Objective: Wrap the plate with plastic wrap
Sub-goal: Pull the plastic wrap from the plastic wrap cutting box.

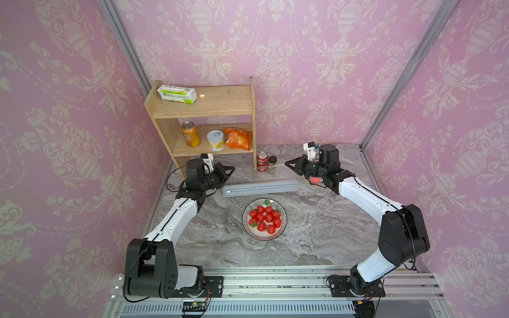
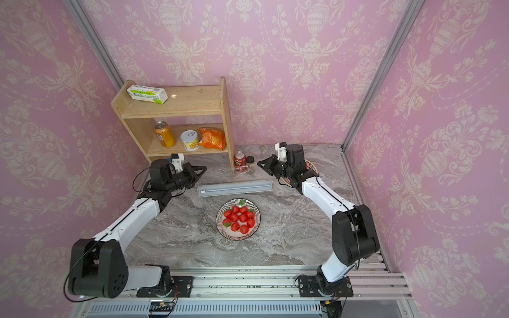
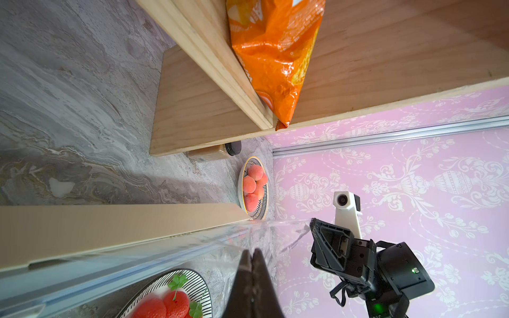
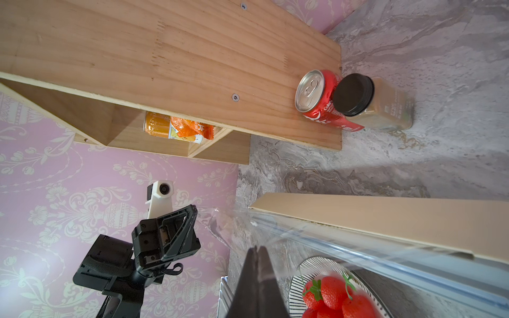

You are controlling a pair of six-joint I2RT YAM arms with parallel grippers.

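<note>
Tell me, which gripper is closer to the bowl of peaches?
Right. The right gripper sits just beside the peach bowl, with its arm covering part of the bowl from above. The left gripper is far off on the other side, near the shelf.

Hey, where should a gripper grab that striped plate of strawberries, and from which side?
Probably pinch the black-and-white striped plate by its near rim, from the robot's side, one finger over and one under the raised lip. The red strawberries fill the middle, and the long cream-and-grey box lies close beyond the far rim, so that side looks cramped.
</note>
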